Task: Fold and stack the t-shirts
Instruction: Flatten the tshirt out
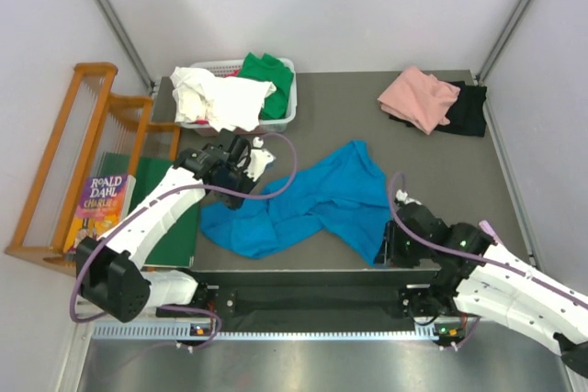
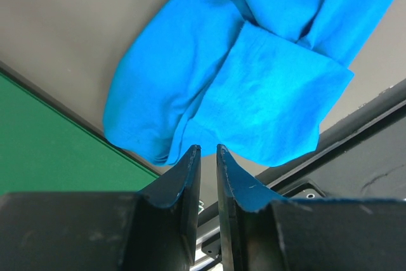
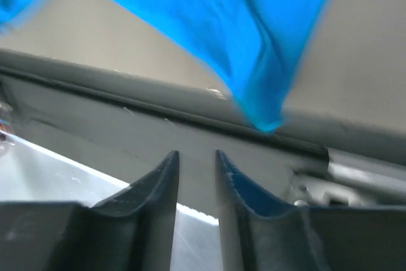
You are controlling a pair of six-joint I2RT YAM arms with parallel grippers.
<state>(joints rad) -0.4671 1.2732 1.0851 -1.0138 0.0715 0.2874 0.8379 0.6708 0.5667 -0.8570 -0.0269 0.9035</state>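
A bright blue t-shirt (image 1: 312, 199) lies crumpled across the middle of the grey table. My left gripper (image 1: 235, 192) hovers over the shirt's left end. In the left wrist view its jaws (image 2: 205, 150) stand a narrow gap apart with nothing between them, and the blue cloth (image 2: 254, 68) lies just beyond the tips. My right gripper (image 1: 390, 247) is at the shirt's near right corner by the table's front edge. Its jaws (image 3: 196, 153) are open and empty, and a hanging tip of blue cloth (image 3: 266, 93) lies ahead of them. A pink t-shirt (image 1: 418, 98) rests on a black one (image 1: 469, 109) at the back right.
A white basket (image 1: 287, 118) at the back left holds white (image 1: 216, 96) and green (image 1: 268, 75) tees. A dark green board (image 1: 175, 231) lies at the left. A book (image 1: 101, 201) and a wooden frame (image 1: 64, 162) are beyond it. A black rail (image 1: 303, 282) runs along the front edge.
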